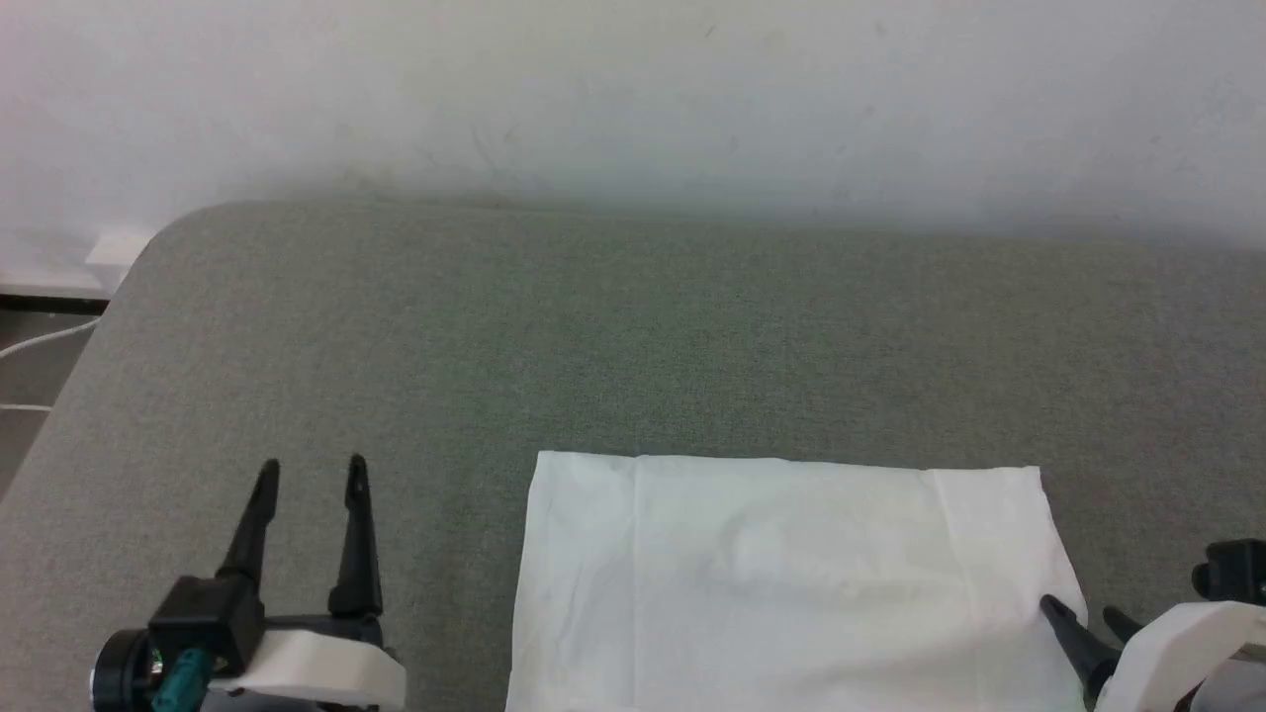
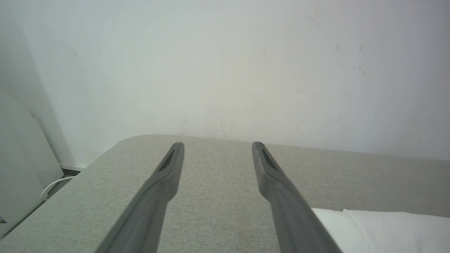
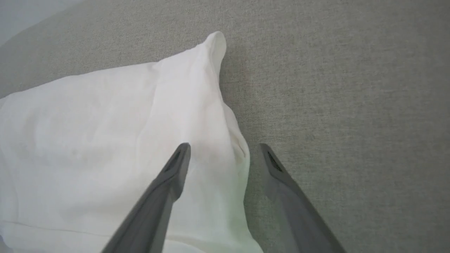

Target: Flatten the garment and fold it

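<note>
The garment (image 1: 791, 583) lies on the grey cloth-covered bench (image 1: 593, 336) as a compact white rectangle, towards the near right side of the head view, its near edge cut off by the bottom of that view. No sleeve, hood or chest patch shows; a few soft creases and overlapped layers cross the top. From that I judge the flattening and most of the folding done. What may be left is a last fold or some tidying. In the right wrist view the garment (image 3: 105, 123) puffs up a little along its right border, with a small gape in the edge and a far corner that rises to a point. The right hand (image 1: 1080, 607) sits low at that border with its fingers spread and nothing between them. In its own view the right hand (image 3: 224, 144) straddles the edge, one finger over cloth and the other over bare bench; whether either touches I cannot tell. The left hand (image 1: 313, 463) rests well apart to the left of the garment, fingers spread, empty and pointing towards the far wall (image 1: 633, 89). Its own view shows the left hand (image 2: 218, 143) over bare bench, with the garment (image 2: 386, 228) at the lower right.
</note>
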You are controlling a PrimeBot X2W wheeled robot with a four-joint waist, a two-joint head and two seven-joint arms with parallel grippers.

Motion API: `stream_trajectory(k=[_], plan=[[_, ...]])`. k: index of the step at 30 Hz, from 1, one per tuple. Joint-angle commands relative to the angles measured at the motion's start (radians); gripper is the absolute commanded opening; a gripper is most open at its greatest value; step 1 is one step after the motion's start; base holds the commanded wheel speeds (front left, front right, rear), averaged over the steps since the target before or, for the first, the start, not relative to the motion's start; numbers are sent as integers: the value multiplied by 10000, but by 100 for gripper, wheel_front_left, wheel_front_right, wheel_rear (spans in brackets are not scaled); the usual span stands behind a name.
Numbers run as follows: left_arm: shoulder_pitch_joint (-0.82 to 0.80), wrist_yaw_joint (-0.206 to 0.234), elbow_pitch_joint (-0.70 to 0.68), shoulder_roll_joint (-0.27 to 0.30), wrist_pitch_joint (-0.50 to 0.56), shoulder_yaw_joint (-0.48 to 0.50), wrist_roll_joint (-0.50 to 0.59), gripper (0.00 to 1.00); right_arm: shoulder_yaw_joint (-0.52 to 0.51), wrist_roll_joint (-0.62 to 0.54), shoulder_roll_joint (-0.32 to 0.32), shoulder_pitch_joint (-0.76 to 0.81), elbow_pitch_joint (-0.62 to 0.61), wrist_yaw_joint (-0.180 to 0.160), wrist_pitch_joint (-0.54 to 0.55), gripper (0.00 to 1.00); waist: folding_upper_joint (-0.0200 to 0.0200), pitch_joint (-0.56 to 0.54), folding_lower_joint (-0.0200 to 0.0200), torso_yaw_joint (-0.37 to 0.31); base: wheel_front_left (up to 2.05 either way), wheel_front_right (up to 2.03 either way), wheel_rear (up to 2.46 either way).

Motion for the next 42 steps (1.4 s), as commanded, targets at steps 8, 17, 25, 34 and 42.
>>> stream_trajectory(k=[8,17,25,34,42], plan=[[116,-1392,413,-1077,-46,700,1331,100,-171,-469,312,-424,1240,-9,-75,100,0,498,0,234,0,0,0],[-81,-2307,827,-1941,-47,1484,2056,100,970,219,460,-552,2369,-9,298,0,0,751,0,303,0,0,0],[1,-2845,1172,-2394,-47,1936,2505,100,576,358,110,-870,2412,-9,-1116,0,0,569,0,85,0,0,0],[74,-3245,1371,-2699,-47,2263,2836,100,-1280,157,-901,-1113,2624,-9,-1493,0,0,409,0,-227,0,0,0],[182,-3447,1440,-2938,-47,2457,3028,100,-1984,182,-883,-1101,2596,-9,-1174,0,0,230,0,-455,0,0,0]])
